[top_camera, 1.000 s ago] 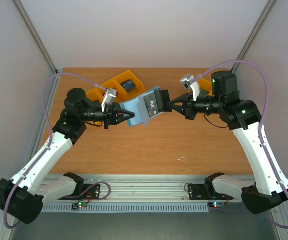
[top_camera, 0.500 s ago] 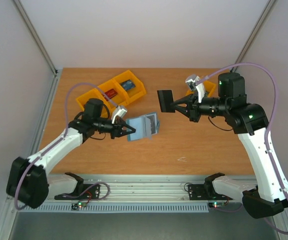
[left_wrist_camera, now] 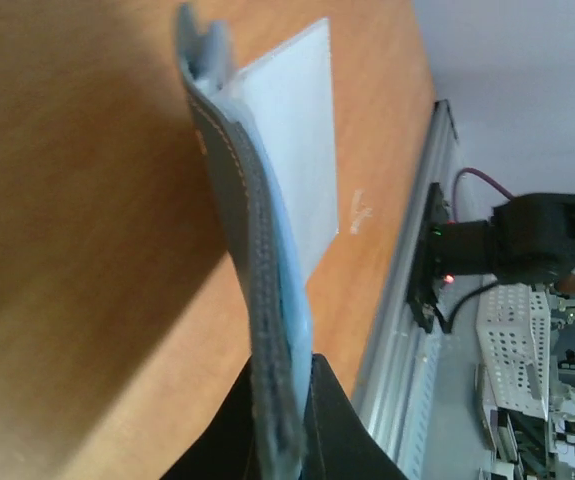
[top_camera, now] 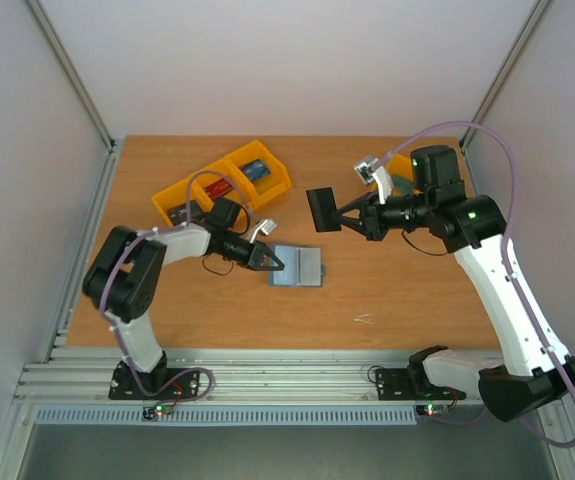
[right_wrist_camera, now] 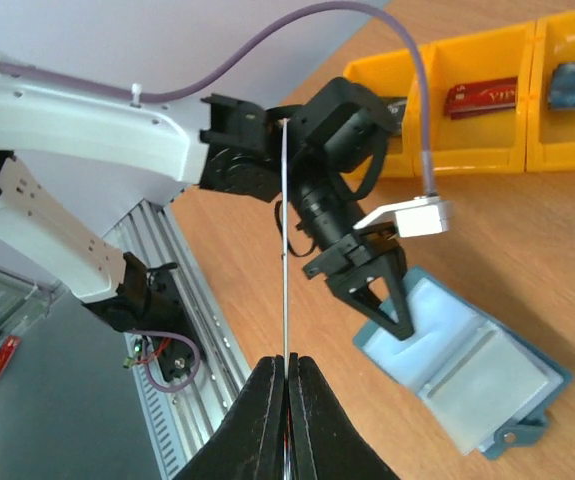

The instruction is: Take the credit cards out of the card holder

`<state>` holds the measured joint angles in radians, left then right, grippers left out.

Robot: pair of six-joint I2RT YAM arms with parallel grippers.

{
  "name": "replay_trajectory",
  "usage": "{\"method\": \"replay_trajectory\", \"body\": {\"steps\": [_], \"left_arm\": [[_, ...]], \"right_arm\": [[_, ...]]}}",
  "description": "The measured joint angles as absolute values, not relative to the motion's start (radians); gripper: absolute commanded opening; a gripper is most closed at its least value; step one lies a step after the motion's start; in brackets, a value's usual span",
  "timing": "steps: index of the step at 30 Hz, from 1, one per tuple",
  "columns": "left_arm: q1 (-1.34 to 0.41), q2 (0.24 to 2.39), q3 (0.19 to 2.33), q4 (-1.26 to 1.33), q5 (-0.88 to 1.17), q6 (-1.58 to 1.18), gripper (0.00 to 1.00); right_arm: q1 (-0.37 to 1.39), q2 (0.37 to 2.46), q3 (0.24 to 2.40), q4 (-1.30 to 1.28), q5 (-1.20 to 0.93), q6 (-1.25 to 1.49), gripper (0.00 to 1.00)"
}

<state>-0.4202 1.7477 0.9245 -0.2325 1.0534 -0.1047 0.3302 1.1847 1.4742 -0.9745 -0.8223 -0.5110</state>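
The blue-teal card holder [top_camera: 297, 267] lies open, low at the wooden table, pale pockets up. My left gripper [top_camera: 270, 261] is shut on its left edge. In the left wrist view the card holder [left_wrist_camera: 257, 260] runs edge-on out of the gripper [left_wrist_camera: 289, 400]. My right gripper [top_camera: 340, 220] hovers above the table, shut on a dark grey credit card [top_camera: 322, 209] held upright. In the right wrist view that credit card [right_wrist_camera: 285, 250] shows as a thin line rising from the gripper [right_wrist_camera: 287, 375], with the card holder [right_wrist_camera: 467, 365] and the left gripper [right_wrist_camera: 392, 322] beyond it.
Orange bins [top_camera: 189, 191] stand at the back left; one holds a red card [top_camera: 219, 188], another a blue card [top_camera: 257, 170]. Those bins [right_wrist_camera: 467, 150] also show in the right wrist view. Another orange bin [top_camera: 401, 163] peeks out behind the right arm. The metal rail [top_camera: 267, 375] borders the table's near edge.
The dark grey card came out of the card holder in my right gripper. My left arm folded back and brought the holder down to the table; the right gripper shifted slightly left.
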Motion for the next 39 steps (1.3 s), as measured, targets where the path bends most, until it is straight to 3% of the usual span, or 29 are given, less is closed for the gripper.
{"method": "replay_trajectory", "body": {"steps": [1,2,5,8,9,17,23,26,30,35,39], "left_arm": [[-0.421,1.799,0.966,-0.261,1.046,-0.102,0.04],[-0.421,1.843,1.000,-0.279,1.041,-0.097,0.16],[-0.421,1.927,1.064,-0.324,1.026,-0.078,0.65],[-0.421,1.937,1.070,-0.366,0.987,-0.070,0.94],[-0.419,1.934,1.070,-0.376,0.969,-0.070,0.99],[-0.374,1.734,1.065,-0.501,0.907,0.065,0.99],[-0.376,1.433,1.167,-0.630,1.032,0.327,0.99],[-0.377,1.323,1.224,-0.482,1.141,0.255,0.98],[-0.381,1.228,1.206,-0.092,1.203,-0.074,0.96],[-0.376,1.194,1.256,0.056,1.229,-0.265,0.96],[-0.364,1.187,1.392,-0.122,1.203,-0.191,0.94]], "right_arm": [[0.330,1.200,1.474,-0.973,-0.823,-0.511,0.01],[0.329,1.210,1.474,-0.973,-0.823,-0.511,0.01],[0.324,1.245,1.474,-0.973,-0.825,-0.512,0.01],[0.319,1.267,1.475,-0.973,-0.828,-0.514,0.01],[0.318,1.271,1.475,-0.973,-0.830,-0.514,0.01],[0.314,1.268,1.505,-0.969,-0.849,-0.515,0.01],[0.314,1.214,1.514,-0.913,-0.949,-0.497,0.01],[0.314,1.165,1.510,-0.808,-1.029,-0.445,0.01],[0.343,1.113,1.509,-0.693,-1.056,-0.396,0.01],[0.498,1.139,1.621,-0.801,-0.860,-0.486,0.01],[0.685,1.249,1.799,-0.998,-0.571,-0.643,0.01]]}}
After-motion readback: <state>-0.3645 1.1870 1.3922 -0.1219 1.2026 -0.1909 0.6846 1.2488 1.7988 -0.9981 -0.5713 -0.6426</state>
